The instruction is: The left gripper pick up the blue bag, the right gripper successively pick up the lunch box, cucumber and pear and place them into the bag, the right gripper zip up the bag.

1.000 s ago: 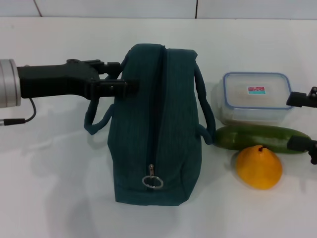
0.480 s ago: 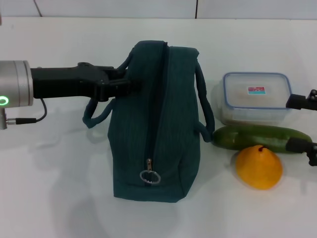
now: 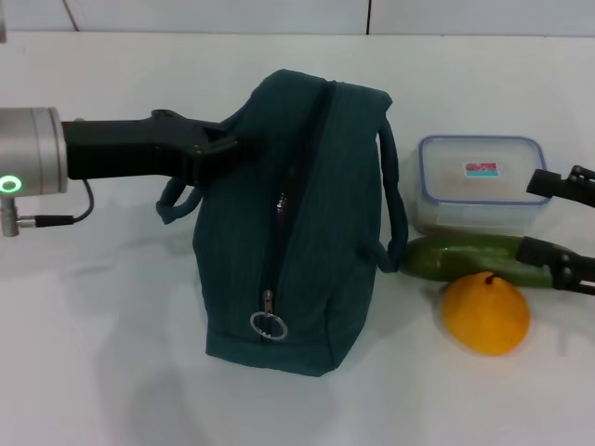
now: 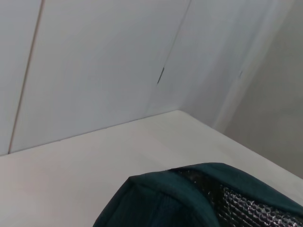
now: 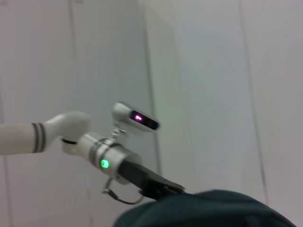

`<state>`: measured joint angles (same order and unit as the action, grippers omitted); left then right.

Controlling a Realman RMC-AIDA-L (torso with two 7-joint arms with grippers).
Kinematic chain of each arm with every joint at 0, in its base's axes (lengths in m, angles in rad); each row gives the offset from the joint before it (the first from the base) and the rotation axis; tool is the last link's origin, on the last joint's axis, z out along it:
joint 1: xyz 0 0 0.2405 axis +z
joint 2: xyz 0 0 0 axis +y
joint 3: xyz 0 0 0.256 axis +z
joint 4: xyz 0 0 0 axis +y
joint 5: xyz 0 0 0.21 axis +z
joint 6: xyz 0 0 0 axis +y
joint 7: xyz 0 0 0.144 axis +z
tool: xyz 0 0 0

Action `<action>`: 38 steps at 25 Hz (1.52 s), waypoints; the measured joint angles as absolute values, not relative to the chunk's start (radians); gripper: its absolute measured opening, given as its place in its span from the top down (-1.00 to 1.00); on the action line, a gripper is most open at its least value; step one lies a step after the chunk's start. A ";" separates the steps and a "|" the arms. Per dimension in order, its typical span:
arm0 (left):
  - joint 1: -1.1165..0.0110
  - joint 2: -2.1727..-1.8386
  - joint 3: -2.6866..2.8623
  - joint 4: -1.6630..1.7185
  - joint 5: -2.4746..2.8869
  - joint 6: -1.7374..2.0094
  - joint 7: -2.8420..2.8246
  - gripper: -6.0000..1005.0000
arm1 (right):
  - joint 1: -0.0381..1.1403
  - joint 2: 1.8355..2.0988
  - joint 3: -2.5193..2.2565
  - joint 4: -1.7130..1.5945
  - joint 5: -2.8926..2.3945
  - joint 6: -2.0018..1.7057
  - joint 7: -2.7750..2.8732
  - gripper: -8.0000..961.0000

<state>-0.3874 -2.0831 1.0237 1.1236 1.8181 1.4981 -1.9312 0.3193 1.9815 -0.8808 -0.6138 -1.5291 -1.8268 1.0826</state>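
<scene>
Teal fabric: your blue bag (image 3: 297, 223) stands on the white table (image 3: 93, 372) at the centre of the head view, tilted so its top leans toward 1 o'clock.
Zipper: it runs down the near face; your ring pull (image 3: 268, 325) hangs low, at about 7 o'clock on the bag.
Lining: your left wrist view shows silver quilted foil (image 4: 246, 203) inside the bag's rim.
Left gripper: your left gripper (image 3: 223, 149) reaches in from 9 o'clock and is clamped on the bag at its upper left edge, by the near handle (image 3: 177, 200). Its silver wrist shows a green light (image 3: 9, 184). Your right wrist view shows the same claw (image 5: 158, 187) meeting the bag's top.
Right gripper: your right gripper (image 3: 556, 218) enters from 3 o'clock, fingers apart, one fingertip (image 3: 544, 183) over the lunch box's right end and the other (image 3: 535, 249) over the cucumber's right end. It holds nothing.
Lunch box: your lunch box (image 3: 474, 181) sits on the table at 3 o'clock from the bag, lid on.
Cucumber: your cucumber (image 3: 456, 258) lies just in front of the lunch box, its left end beside the bag's far handle.
Pear: your pear (image 3: 485, 314) rests against the cucumber's near side, at 4 o'clock from the bag.
</scene>
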 joint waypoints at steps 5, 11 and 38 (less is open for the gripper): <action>-0.417 -2.085 1.027 1.069 1.815 1.498 -1.886 0.88 | 0.329 2.007 -0.872 -0.550 -1.501 -1.723 1.041 -0.60; -0.437 -2.086 1.025 1.043 1.814 1.498 -1.874 0.90 | 0.373 2.011 -0.855 -0.273 -1.213 -1.659 0.901 -0.60; -0.469 -2.085 1.032 1.042 1.822 1.474 -1.869 0.90 | 0.399 2.019 -0.859 0.000 -0.871 -1.371 1.442 -0.60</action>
<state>-0.4694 -2.0846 1.0324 1.0422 1.8223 1.4741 -1.8689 0.3989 2.0187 -0.8586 0.0005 -0.8705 -1.3712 1.4417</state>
